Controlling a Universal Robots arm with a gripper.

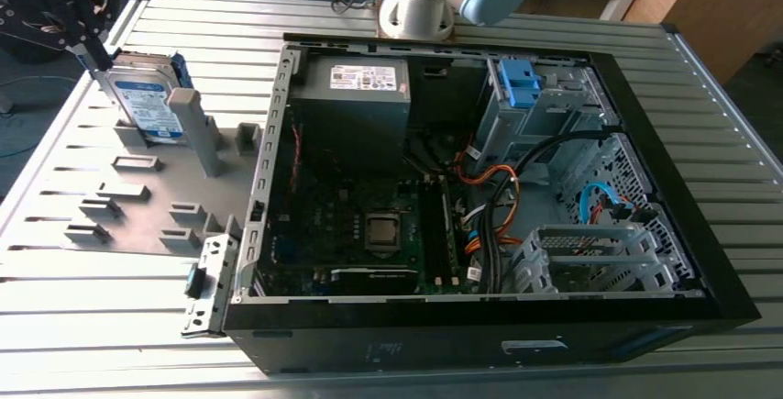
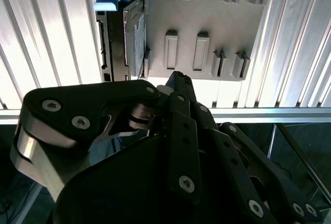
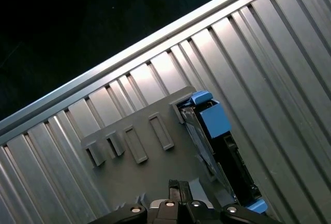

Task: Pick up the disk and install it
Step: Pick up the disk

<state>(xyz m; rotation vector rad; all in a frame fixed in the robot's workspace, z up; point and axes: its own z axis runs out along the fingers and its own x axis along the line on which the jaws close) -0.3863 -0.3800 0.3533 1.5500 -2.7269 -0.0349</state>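
The disk [image 1: 145, 96] stands on edge in a slot of a grey fixture plate [image 1: 135, 206], at the exterior view's left of the open computer case [image 1: 490, 326]. Its white-and-blue label faces the exterior camera, and blue rails run along its sides. My gripper [image 1: 92, 58] hangs at the top left, just above and beside the disk's far edge, shut with nothing in it. In both wrist views the disk [image 2: 126, 38] [image 3: 217, 141] is edge-on beside the plate's raised blocks, and the gripper [image 2: 175, 76] [image 3: 180, 185] sits over the plate, off to one side of the disk.
The case lies open on a ribbed metal table [image 1: 685, 96]. It holds a grey power supply [image 1: 355, 87], a motherboard [image 1: 367, 225], orange and black cables [image 1: 490, 197], a blue bracket [image 1: 520, 83] in the upper bay and a metal cage [image 1: 588, 252]. The arm's base [image 1: 416, 9] stands behind the case.
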